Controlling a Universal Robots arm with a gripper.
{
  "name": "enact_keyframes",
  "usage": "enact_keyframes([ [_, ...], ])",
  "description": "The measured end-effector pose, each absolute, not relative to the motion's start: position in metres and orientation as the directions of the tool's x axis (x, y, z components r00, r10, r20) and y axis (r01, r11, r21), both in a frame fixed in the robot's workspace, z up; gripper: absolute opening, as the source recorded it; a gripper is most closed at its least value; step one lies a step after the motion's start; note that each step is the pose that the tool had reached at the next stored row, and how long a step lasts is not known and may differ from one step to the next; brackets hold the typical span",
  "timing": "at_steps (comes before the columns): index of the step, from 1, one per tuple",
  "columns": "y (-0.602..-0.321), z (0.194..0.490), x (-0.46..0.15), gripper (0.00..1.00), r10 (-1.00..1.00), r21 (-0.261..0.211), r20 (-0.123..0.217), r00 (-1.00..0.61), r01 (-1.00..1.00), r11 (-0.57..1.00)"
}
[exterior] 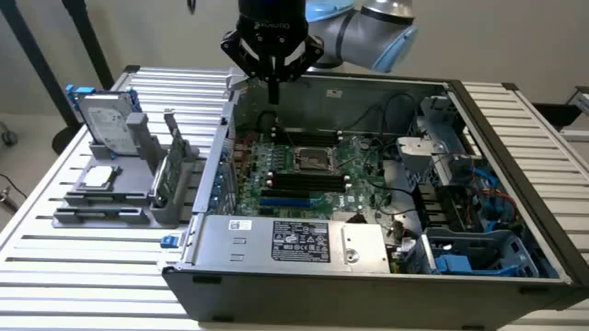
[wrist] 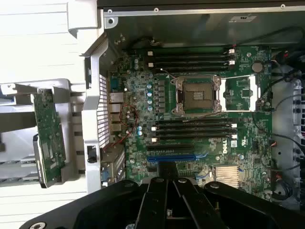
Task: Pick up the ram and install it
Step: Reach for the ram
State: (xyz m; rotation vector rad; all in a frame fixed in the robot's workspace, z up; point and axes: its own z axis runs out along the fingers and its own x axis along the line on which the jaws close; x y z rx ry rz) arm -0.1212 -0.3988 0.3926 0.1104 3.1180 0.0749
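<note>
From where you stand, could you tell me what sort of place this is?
Likely a robot PC-assembly bench: an open computer case on a slatted table, a grey parts rack beside it.

An open case sits on the slatted surface, motherboard and power supply inside; beside it, a hard drive stands in a grey rack.

The gripper hides part of the motherboard; the exterior view's top edge cuts off the arm.
</note>
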Motion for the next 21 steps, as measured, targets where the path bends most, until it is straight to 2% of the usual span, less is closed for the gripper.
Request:
enact_keyframes([
  [13, -0.399, 0.393, -0.123, 0.11, 0.071, 0.049, -0.019, -0.997, 0.070, 0.996],
  [21, -0.401, 0.391, -0.158, 0.11, 0.071, 0.049, -0.019, -0.997, 0.070, 0.996],
])
